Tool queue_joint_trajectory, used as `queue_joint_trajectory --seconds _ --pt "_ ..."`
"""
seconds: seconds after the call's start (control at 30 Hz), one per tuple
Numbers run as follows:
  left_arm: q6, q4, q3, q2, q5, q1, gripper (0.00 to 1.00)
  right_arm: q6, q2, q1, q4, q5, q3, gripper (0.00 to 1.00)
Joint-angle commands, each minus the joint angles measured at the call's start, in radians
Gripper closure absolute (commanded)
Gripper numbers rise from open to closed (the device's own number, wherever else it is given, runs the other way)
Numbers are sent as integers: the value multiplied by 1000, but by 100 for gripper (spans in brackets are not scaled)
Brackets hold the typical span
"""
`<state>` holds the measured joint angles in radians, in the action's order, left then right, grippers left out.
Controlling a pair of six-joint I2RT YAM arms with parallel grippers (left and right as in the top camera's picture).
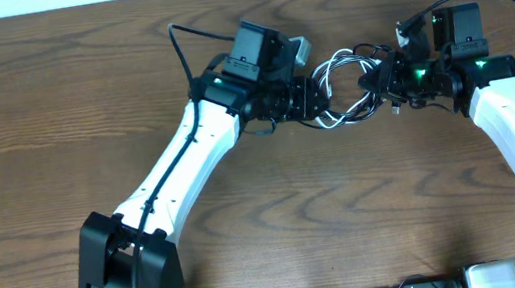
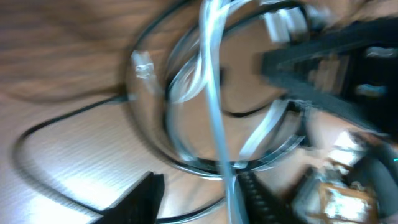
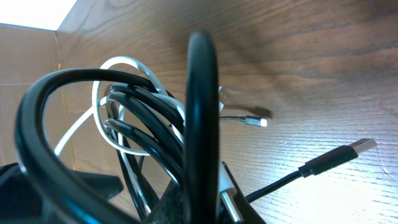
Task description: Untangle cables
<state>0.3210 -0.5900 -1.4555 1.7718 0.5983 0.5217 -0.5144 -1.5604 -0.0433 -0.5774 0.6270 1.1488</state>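
Found the cables (image 1: 350, 85) in one tangled bundle of small loops at the far middle of the wooden table (image 1: 29, 95), slung between the two claws. Logged the left gripper (image 1: 317, 103) at the bundle's left edge and the right gripper (image 1: 388, 80) at its right edge, the two facing each other across the loops.

Right claw: seen closed, pinching black strands (image 3: 202, 124) that rose straight up in front of its wrist camera (very close, filling most of that view). Behind them, spotted a USB plug (image 3: 364, 146) on a black lead hanging above the wood, and a small plug (image 3: 258, 121) further back, apart from it.

Left claw: wrist view heavily blurred. Made out the white cable (image 2: 211, 93) running down the middle of that view towards the fingers, with black loops curving round it. Could not tell whether that claw was clamped on the cord or merely standing around it.
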Motion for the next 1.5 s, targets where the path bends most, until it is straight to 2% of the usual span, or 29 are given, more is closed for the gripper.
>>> queue_joint_trajectory --seconds 0.0,0.07,0.2,0.57,0.77,0.83,0.9,1.0,1.03,1.13,1.23,1.33,1.37,1.47 --pt "3 -53 -14 11 -324 -13 76 14 3 6 1 -27 3 99" --pt "3 -87 -15 9 -400 -29 85 14 3 6 1 -30 3 99" --pt "3 -155 -15 -7 -505 -74 92 14 3 6 0 -42 3 99" --pt "2 -256 -15 -109 -822 -173 92 14 3 6 -22 -79 3 99" --pt "2 -283 -15 -119 -780 -183 92 19 3 6 -8 -77 3 99" --pt "2 -303 -15 -119 -735 -183 83 77 3 6 16 -38 3 99" --pt "-15 -314 -15 -119 -668 -183 68 160 4 6 52 35 3 99" --pt "-150 -312 -15 -119 -493 -183 53 277 9 6 105 160 3 99" --pt "-209 -308 -15 -119 -398 -183 44 321 14 6 126 219 4 99" --pt "-275 -290 -19 -119 -254 -183 36 378 29 6 136 302 6 99" --pt "-291 -248 -34 -119 -140 -183 33 409 44 6 123 330 7 99" --pt "-282 -196 -59 -119 -113 -189 30 423 57 6 101 328 7 99" --pt "-273 -180 -69 -119 -112 -193 24 425 58 6 95 326 7 99" --pt "-224 -135 -90 -119 -109 -208 20 433 62 6 83 327 7 99"
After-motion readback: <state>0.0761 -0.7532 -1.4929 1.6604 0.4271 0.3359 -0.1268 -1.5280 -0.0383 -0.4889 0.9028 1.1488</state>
